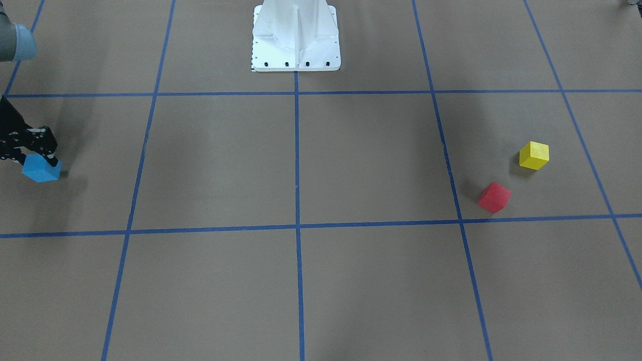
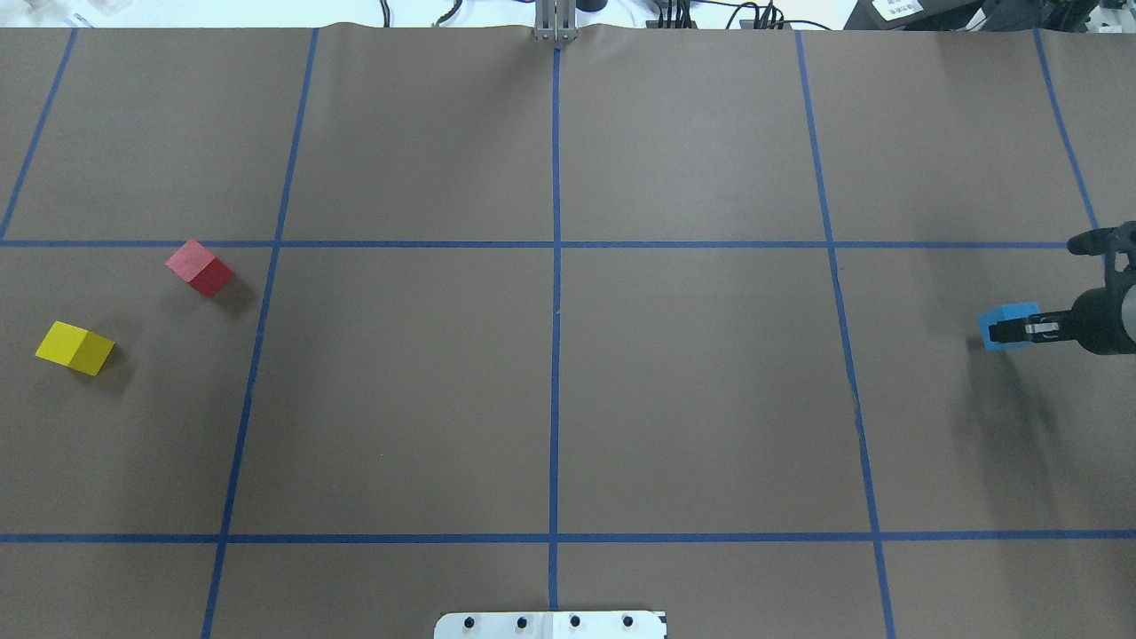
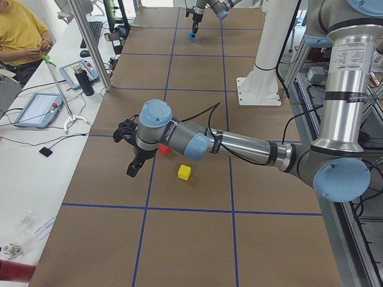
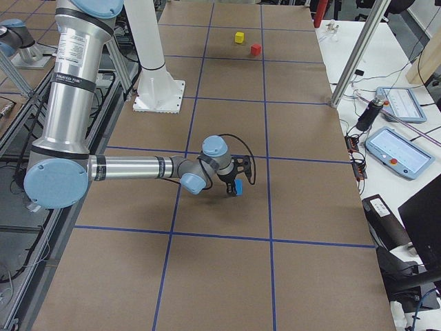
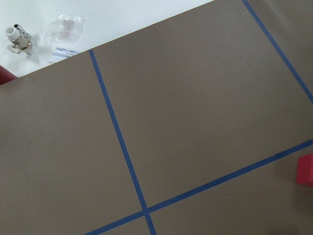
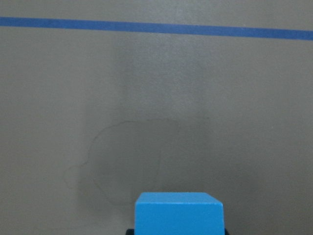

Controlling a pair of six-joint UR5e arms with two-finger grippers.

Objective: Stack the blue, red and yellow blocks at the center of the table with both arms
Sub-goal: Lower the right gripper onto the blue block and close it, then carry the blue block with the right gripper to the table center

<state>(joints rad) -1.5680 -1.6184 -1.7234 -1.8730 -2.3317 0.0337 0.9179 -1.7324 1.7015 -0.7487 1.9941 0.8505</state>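
My right gripper (image 2: 1005, 329) is shut on the blue block (image 2: 1007, 325) and holds it just above the brown paper at the table's far right end; they also show in the front view, the gripper (image 1: 44, 161) over the block (image 1: 41, 169). The red block (image 2: 200, 267) and the yellow block (image 2: 75, 348) lie apart at the left end. My left gripper (image 3: 133, 168) hangs above the table beside the red block (image 3: 164, 149); it shows only in the exterior left view, and it is open. The red block's edge (image 5: 305, 169) shows in the left wrist view.
The white robot pedestal (image 2: 550, 624) stands at the near middle edge. Blue tape lines (image 2: 556, 311) cross the table's centre. A side bench with tablets (image 3: 37, 109) and a seated person (image 3: 18, 36) runs along the far side. Small parts (image 5: 17, 39) lie off the paper.
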